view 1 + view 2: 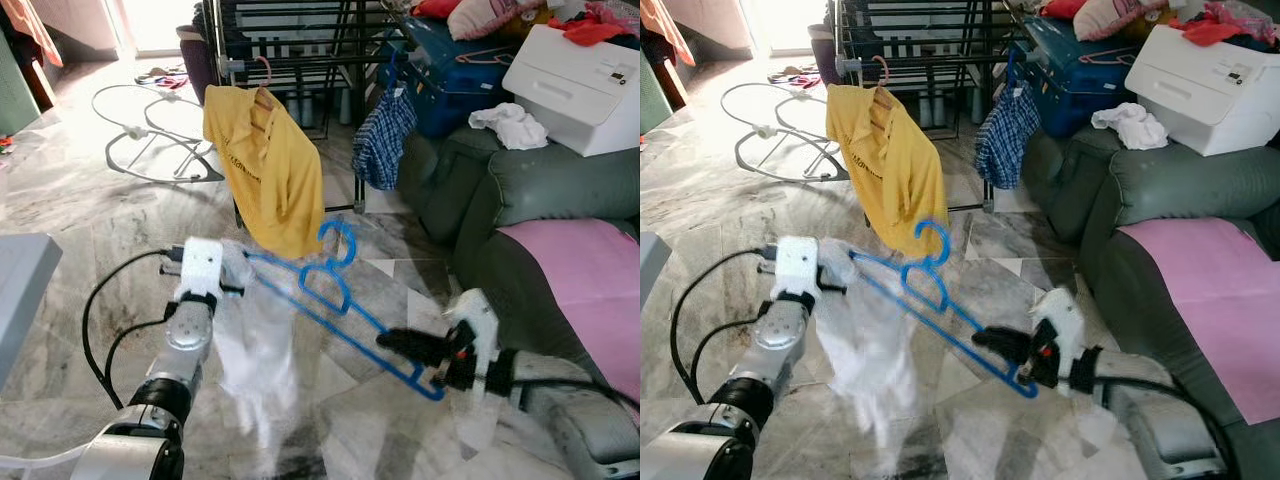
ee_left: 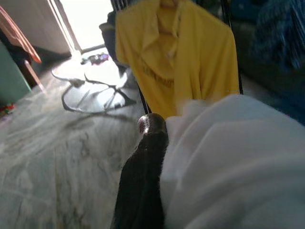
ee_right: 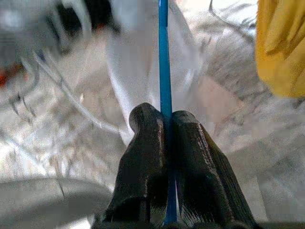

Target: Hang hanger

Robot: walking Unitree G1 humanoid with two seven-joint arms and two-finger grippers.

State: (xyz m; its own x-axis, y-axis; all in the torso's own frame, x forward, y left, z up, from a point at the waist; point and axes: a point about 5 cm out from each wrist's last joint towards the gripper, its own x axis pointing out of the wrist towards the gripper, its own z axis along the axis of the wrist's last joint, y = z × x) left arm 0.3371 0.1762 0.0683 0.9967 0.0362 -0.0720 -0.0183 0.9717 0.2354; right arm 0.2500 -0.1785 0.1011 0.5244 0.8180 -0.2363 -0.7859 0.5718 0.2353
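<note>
Right gripper (image 3: pixel 166 125) pinches thin blue plastic hanger (image 1: pixel 340 318) draped with white cloth (image 1: pixel 255 355).

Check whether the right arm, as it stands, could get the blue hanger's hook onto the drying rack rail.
Probably not yet. The right gripper is shut on the blue hanger, low over the floor, while the drying rack rail stands well beyond, with the yellow shirt hanging between.
</note>
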